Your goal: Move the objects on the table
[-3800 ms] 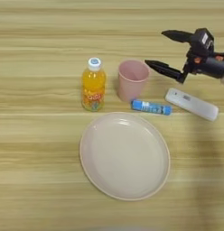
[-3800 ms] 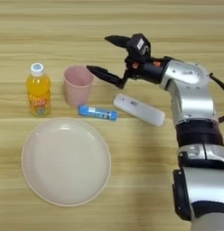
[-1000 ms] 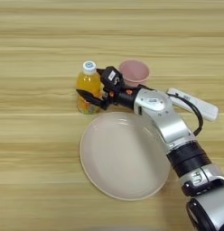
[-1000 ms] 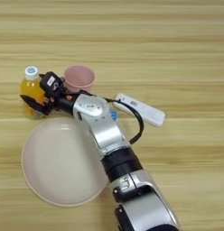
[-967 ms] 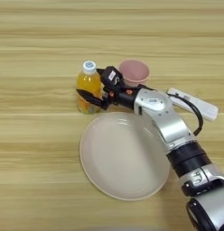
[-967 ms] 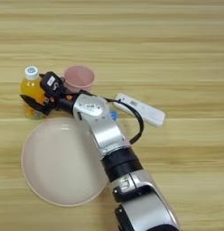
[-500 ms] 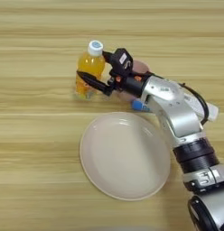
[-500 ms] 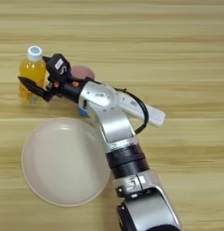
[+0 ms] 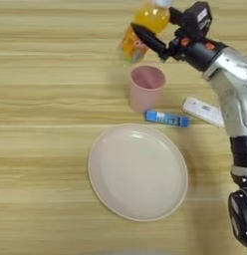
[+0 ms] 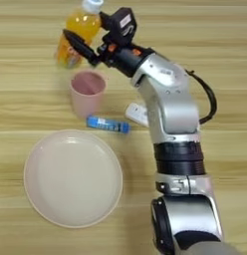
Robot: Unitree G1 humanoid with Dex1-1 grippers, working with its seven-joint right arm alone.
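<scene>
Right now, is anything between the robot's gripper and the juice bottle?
No. The gripper already has its fingers around the juice bottle, held tilted above the table. The pink cup stands nearer the robot, not between them.

bottle label unreadable; no legible text

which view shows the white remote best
The left eye view: the white remote lies bare right of the blue tube, nearly whole, its right end behind the forearm. In the right eye view the silver forearm covers all but its left end.
</scene>
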